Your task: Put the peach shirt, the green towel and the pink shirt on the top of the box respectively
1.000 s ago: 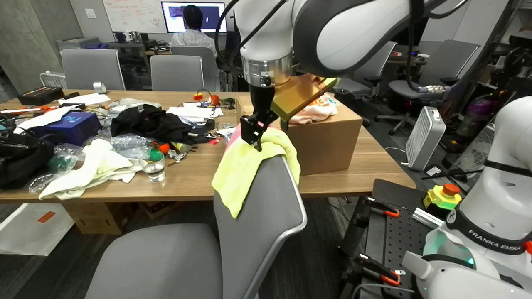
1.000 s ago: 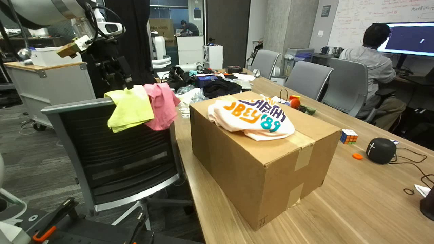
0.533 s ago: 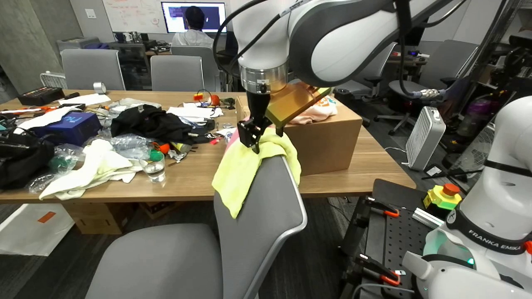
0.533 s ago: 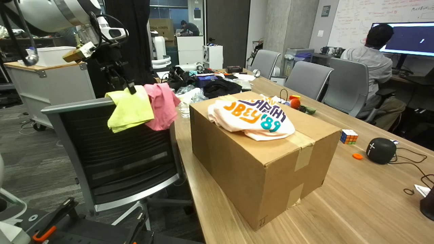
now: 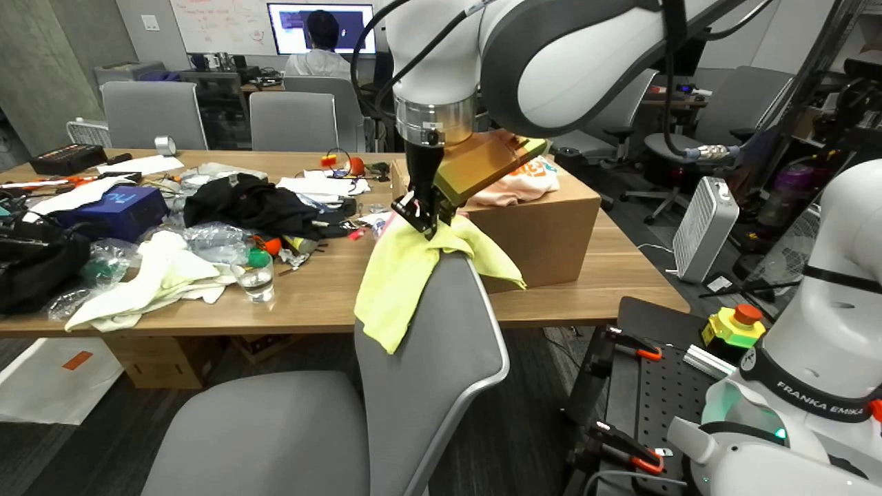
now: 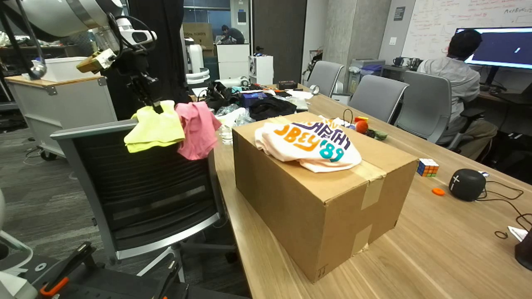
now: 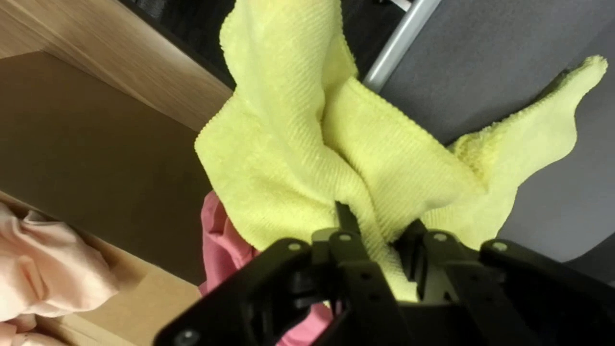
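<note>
Bunched up since the earlier frame, the green towel [image 5: 396, 289] drapes the chair back [image 5: 451, 331], pinched in the claw [image 7: 379, 225] — pink shirt [image 6: 197, 131] beside it. Wooden worktop [image 6: 440, 241] beyond: box [image 6: 282, 199] topped by the peach shirt [image 6: 307, 143], black cloth [image 5: 241, 207] — whiteboard [image 5: 220, 27] behind.

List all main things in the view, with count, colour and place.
large box: 1, brown, on table
table: 1, brown, under box
printed shirt: 1, peach, on box
chairs: at least 6, grey, around room
towel: 1, yellow-green, over one chair's back
plain shirt: 1, pink, beside towel
toy cube: 1, multicoloured, on table
speaker: 1, black, on table
glass: 1, clear, on table
clutter: uncounted, mixed colours, on table
people: 2, grey and dark tops, background
arm: 1, white, above towel
gripper: 1, black, closed on towel
</note>
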`<state>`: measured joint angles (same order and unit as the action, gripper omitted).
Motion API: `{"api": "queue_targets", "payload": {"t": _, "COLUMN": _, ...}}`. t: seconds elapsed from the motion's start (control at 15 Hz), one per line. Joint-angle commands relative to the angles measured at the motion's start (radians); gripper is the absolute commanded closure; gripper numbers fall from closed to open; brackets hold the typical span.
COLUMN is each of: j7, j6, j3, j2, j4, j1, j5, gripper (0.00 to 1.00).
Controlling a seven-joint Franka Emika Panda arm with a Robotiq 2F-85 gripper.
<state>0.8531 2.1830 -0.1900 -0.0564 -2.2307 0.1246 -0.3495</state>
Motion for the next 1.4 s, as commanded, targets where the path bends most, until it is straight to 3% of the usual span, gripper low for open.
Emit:
{"api": "queue_targets", "payload": {"t": 0.0, "j7": 0.029, "j6": 0.006, "j3": -0.001, "j2": -0.038, "j4": 0.012, "j1": 0.007, "j5": -0.022, "gripper": 1.0}}
{"api": "queue_targets", "payload": {"t": 0.4, "j7": 0.014, "j6": -0.039, "j3": -0.022, "j2": -0.112, "j4": 0.134, "j1": 0.01, "j5": 0.022, "gripper": 0.97}}
{"api": "queue_targets", "payload": {"t": 0.8, "j7": 0.017, "j6": -0.136, "j3": -0.033, "j2": -0.088, "j4": 0.304, "j1": -0.007, "j5": 0.03, "gripper": 0.97}}
{"api": "queue_targets", "payload": {"t": 1.33, "j7": 0.085, "j6": -0.265, "j3": 0.053, "j2": -0.029, "j4": 0.404, "j1": -0.09, "j5": -0.001, "gripper": 0.97}}
